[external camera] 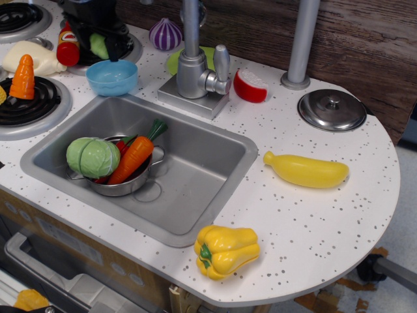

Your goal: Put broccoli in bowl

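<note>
My dark gripper (99, 47) is at the back left, over the stove burner just behind the light blue bowl (111, 85). It is shut on the pale green broccoli (98, 45), which shows between the fingers, held above the counter. The bowl stands on the counter between the burner and the sink, and nothing shows inside it. The gripper body hides the burner behind it.
The sink (195, 189) holds a steel pot (124, 188) with a cabbage (92, 157) and a carrot (133, 156). A faucet (192, 65) stands right of the bowl. A red bottle (67, 45) is left of the gripper. A yellow pepper (226, 250) and a banana (305, 169) lie at the right.
</note>
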Tool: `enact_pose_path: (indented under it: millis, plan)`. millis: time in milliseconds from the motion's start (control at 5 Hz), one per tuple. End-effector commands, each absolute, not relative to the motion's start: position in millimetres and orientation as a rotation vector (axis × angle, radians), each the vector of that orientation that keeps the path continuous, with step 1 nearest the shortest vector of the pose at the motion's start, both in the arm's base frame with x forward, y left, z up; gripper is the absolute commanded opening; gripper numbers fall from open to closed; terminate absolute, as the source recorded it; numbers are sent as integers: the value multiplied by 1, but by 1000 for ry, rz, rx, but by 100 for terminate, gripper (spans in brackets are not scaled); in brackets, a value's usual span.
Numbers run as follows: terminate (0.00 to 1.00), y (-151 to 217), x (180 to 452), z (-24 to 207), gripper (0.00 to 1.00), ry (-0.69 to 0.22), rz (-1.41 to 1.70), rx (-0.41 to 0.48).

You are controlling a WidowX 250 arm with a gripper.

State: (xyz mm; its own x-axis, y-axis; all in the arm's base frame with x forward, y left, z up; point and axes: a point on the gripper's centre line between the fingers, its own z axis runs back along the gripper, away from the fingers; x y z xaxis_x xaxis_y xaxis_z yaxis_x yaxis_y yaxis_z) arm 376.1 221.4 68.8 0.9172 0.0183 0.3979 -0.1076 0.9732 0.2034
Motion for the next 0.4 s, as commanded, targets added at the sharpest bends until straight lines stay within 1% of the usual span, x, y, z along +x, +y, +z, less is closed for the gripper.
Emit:
enact_pose_path:
  millis: [0,200]
  plan:
    - [0,227,383,91,100,-459,49,260]
    - [100,227,383,91,100,-459,49,260]
